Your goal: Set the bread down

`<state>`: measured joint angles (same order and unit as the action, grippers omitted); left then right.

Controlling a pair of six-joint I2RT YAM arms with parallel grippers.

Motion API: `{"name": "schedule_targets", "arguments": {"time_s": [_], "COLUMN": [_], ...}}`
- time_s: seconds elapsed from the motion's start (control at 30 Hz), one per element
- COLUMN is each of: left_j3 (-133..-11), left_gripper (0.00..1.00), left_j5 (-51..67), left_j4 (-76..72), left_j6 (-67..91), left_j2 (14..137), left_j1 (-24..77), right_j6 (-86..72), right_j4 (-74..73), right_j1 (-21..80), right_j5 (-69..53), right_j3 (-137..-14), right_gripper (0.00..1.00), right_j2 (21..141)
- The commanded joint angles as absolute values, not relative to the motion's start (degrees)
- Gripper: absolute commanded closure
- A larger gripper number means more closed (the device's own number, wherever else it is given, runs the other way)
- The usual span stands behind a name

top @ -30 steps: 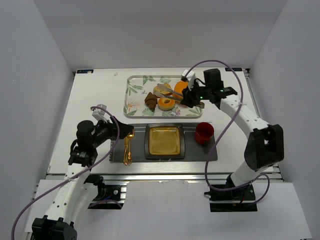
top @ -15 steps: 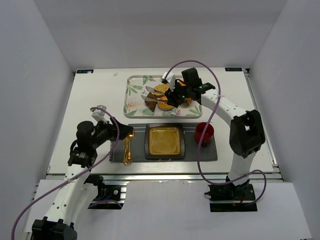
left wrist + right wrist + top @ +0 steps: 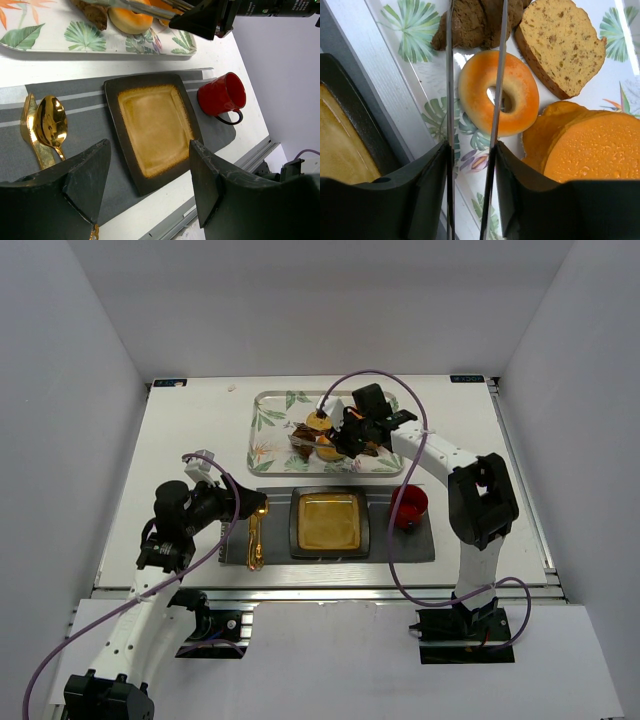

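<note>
Your right gripper (image 3: 470, 150) is clamped on one pair of metal tongs (image 3: 451, 100), whose two blades reach across the single bread (image 3: 475, 22). It lies on the one leaf-print tray (image 3: 405, 30), just beside one orange ring donut (image 3: 520, 100) and one speckled slice (image 3: 560, 45); you cannot tell whether the blades pinch it. Your left gripper (image 3: 147, 150) hangs wide and empty above one grey mat (image 3: 80, 100) carrying one square plate (image 3: 112, 87), one red mug (image 3: 222, 92), one spoon (image 3: 50, 122) and one fork (image 3: 30, 130).
</note>
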<state>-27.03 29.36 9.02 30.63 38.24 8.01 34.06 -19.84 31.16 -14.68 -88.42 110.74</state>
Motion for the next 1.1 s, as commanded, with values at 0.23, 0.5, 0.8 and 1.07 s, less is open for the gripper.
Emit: {"name": "schedule_targets", "arguments": {"time_s": [0.23, 0.5, 0.8, 1.07], "left_j3": [-27.9, -27.9, -27.7, -27.3], "left_gripper": [0.27, 0.27, 0.27, 0.27], "left_j5": [29.3, 29.4, 29.4, 28.9], "left_j4": [8.4, 8.5, 8.4, 9.0], "left_j6": [30.0, 30.1, 30.2, 30.3], "left_j2": [38.1, 37.5, 37.1, 36.0], "left_j1": [8.2, 8.3, 8.3, 8.3], "right_j6": [35.0, 31.9, 32.0, 36.0], "right_j4": [-20.0, -19.9, -22.8, -28.2], "right_j1": [31.5, 31.5, 31.5, 31.5], "right_j5": [-14.6, -19.1, -22.9, -25.7], "right_j3": [-90.0, -87.4, -79.5, -65.2], "right_gripper": [0.79, 0.89, 0.90, 0.90], "right_j2": [107.8, 100.7, 91.1, 77.4]}}
